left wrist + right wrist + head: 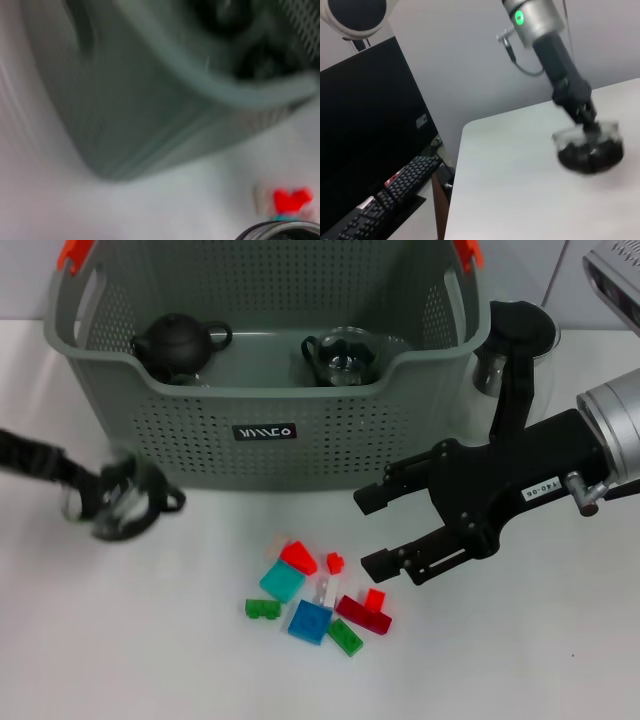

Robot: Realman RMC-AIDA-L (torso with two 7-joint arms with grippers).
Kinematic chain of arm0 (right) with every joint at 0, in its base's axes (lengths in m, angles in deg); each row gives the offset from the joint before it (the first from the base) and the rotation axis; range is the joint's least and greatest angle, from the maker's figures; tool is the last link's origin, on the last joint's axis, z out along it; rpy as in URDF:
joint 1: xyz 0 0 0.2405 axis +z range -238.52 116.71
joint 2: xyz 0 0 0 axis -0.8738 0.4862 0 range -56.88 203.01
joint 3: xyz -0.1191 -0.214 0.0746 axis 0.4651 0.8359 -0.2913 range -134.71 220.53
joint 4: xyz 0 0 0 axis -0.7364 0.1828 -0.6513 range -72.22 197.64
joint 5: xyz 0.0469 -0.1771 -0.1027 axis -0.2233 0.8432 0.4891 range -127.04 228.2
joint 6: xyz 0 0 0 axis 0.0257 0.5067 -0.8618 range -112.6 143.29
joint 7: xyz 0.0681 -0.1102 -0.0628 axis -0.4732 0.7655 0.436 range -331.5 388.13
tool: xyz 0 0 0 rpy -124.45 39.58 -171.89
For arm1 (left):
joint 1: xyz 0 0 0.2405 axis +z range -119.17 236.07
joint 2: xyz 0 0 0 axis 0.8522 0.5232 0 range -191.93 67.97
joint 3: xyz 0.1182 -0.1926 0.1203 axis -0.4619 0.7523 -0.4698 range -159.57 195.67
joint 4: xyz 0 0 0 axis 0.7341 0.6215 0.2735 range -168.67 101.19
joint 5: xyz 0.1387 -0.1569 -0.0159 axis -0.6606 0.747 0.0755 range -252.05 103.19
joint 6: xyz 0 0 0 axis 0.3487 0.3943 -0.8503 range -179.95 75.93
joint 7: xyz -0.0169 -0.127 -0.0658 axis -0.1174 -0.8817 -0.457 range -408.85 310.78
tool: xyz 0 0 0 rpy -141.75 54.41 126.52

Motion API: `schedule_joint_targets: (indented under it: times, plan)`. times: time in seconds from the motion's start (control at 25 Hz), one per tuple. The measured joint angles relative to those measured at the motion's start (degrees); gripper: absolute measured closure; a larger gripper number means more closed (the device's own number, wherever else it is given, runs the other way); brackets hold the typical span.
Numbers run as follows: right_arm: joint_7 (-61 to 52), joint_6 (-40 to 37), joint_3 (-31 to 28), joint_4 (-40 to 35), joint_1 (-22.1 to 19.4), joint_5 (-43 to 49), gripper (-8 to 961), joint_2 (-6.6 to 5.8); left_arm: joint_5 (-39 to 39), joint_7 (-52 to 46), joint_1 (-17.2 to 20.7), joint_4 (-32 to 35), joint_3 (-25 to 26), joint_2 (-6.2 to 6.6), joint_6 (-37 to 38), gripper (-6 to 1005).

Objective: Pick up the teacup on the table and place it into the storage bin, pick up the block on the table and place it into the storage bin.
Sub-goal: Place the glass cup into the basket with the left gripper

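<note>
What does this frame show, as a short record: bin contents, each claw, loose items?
bin: grey-green, at the table's back; holds a dark teapot and a glass pot
left claw: left of the bin's front, shut on a glass teacup, blurred
right claw: open, holds nothing, just right of the blocks
blocks: small coloured pile on the table in front of the bin
</note>
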Motion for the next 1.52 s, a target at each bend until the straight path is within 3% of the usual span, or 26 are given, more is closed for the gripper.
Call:
schedule_joint_targets:
  times: [0.44, 0.56, 0.88, 1.08, 1.28, 1.52]
  plan:
    - [-0.3, 0.0, 0.0, 0.0, 0.2, 0.0, 119, 0.00, 7.6, 1.0, 0.0, 3.6, 6.6, 3.63, 7.1, 936]
    - [-0.3, 0.0, -0.1, 0.0, 0.2, 0.0, 119, -0.06, 11.6, 0.2, -1.2, 4.1, 9.3, 5.17, 10.0, 936]
    - [-0.1, -0.4, -0.7, -0.1, 0.2, 0.0, 118, -0.08, 17.3, -2.6, -3.2, 3.7, 9.4, 6.94, 10.7, 937]
    - [0.0, -0.6, -0.9, -0.2, 0.2, 0.0, 118, -0.16, 21.4, -5.1, -5.0, 2.7, 9.4, 8.67, 10.7, 937]
    - [0.1, -0.8, -1.1, -0.2, 0.2, 0.0, 119, -0.25, 23.0, -5.3, -7.5, 0.0, 9.5, 9.13, 8.5, 937]
    - [0.7, -0.9, -1.1, 0.0, 0.2, 0.0, 118, -0.33, 23.5, -4.3, -9.4, -7.3, 5.0, 8.94, -1.8, 937]
